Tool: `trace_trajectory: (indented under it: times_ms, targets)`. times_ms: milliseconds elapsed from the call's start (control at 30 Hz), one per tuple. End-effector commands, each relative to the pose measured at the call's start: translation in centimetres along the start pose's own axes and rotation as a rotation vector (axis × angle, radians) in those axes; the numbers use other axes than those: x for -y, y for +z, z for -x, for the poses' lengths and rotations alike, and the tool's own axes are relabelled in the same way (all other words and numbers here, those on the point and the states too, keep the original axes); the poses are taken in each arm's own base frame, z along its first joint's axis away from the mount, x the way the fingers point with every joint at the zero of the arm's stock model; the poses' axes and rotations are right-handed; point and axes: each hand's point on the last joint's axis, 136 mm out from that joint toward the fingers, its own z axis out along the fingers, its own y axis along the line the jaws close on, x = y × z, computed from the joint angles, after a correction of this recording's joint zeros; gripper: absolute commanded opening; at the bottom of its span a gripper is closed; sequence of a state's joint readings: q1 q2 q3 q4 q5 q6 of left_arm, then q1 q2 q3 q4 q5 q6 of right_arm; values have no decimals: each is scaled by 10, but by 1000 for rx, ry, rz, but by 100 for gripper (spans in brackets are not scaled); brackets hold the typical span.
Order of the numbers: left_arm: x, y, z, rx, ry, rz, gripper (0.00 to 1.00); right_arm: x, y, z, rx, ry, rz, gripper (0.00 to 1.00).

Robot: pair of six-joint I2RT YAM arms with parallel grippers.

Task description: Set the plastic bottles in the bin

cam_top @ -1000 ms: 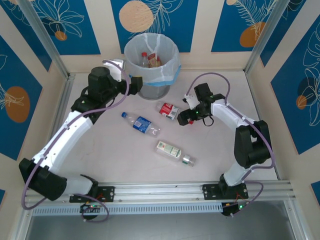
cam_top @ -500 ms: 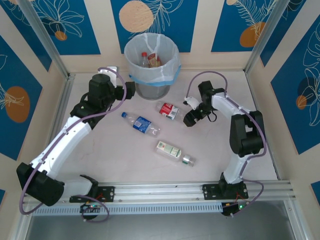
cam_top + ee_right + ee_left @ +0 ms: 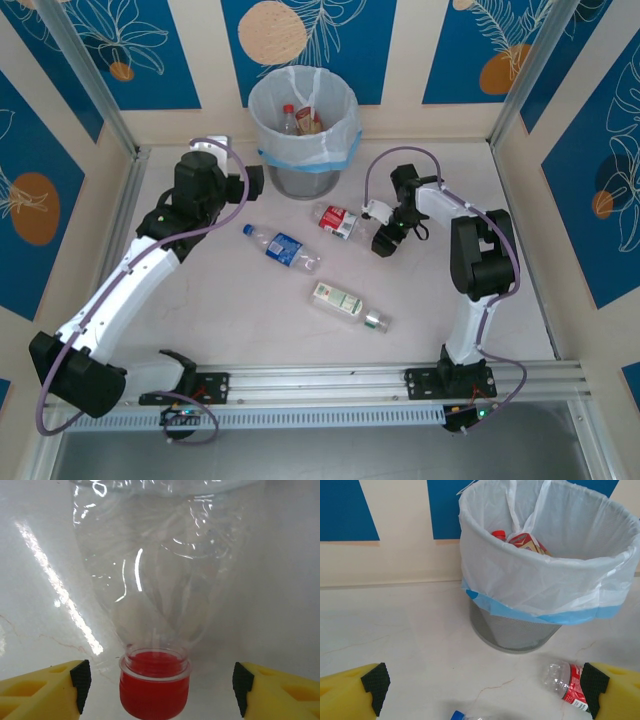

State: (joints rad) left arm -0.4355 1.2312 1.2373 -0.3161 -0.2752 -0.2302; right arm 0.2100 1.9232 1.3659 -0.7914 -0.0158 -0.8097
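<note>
Left: left gripper (image 3: 252, 181) spread wide, nothing in it, hanging just left of the bin (image 3: 300, 182). Risk: clipping the bin wall or snagging the bag (image 3: 530, 575) on any swing right, being that close. Blue-label bottle (image 3: 282, 246) lying free on the table (image 3: 230, 300), nearer than that gripper. Round, so likely to roll if nudged.

Centre: red-label bottle (image 3: 338, 220) lying near-right of the bin, cap end toward the right arm. Green-white bottle (image 3: 345, 303) nearer again, well apart from both grippers.

Right: right gripper (image 3: 161, 684) wide, pads either side of the red cap (image 3: 155, 690), not touching. Risk: closing on the cap alone. Small, hard and slick, so could pivot or squirt out, or get shoved left toward the bin. Thin body, so a deeper grip could crush and slip.

Bin: far centre, lined with the white, blue-banded bag. Inside, a red-capped bottle (image 3: 498, 534) and a gold-red-label bottle (image 3: 525, 541). Plenty of room. Three more to go, by the look of the table.
</note>
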Motion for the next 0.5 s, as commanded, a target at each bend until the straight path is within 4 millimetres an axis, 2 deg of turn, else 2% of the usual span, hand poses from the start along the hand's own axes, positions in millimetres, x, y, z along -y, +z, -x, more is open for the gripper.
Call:
trace_trajectory:
  times_ms: [0, 467]
  targets:
    - [-10, -4, -1, -9, -8, 35, 99, -8, 5, 10, 51, -117, 36, 77]
    - [-23, -6, -12, -21, -16, 81, 99, -1, 24, 6, -8, -184, 14, 71]
